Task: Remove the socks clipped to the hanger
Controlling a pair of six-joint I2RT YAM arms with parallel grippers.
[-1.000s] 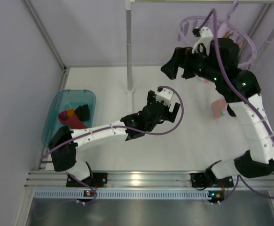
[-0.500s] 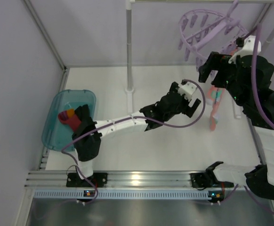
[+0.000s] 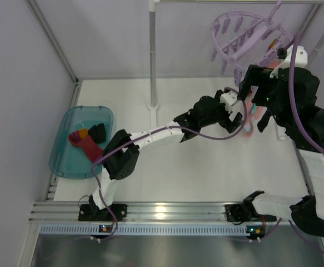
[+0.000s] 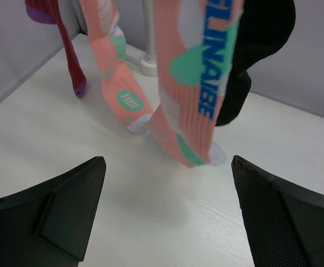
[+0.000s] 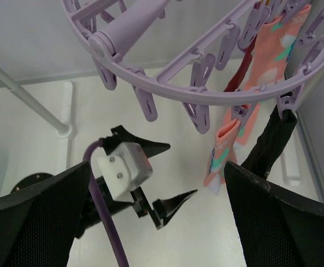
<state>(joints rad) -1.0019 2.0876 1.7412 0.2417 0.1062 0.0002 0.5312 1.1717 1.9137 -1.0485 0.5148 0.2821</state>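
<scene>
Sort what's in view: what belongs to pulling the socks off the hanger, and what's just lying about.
Belongs to the job:
lilac hanger; salmon socks, black sock and dark red sock clipped to it; left hand and right hand, both open; teal tub holding loose socks.

Just there:
white pole; table.

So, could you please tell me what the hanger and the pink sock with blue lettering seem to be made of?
The hanger: probably moulded plastic, smooth lilac with a slight sheen. The pink sock: knitted fabric, matte; fine ribbing shows and it hangs limp.
</scene>
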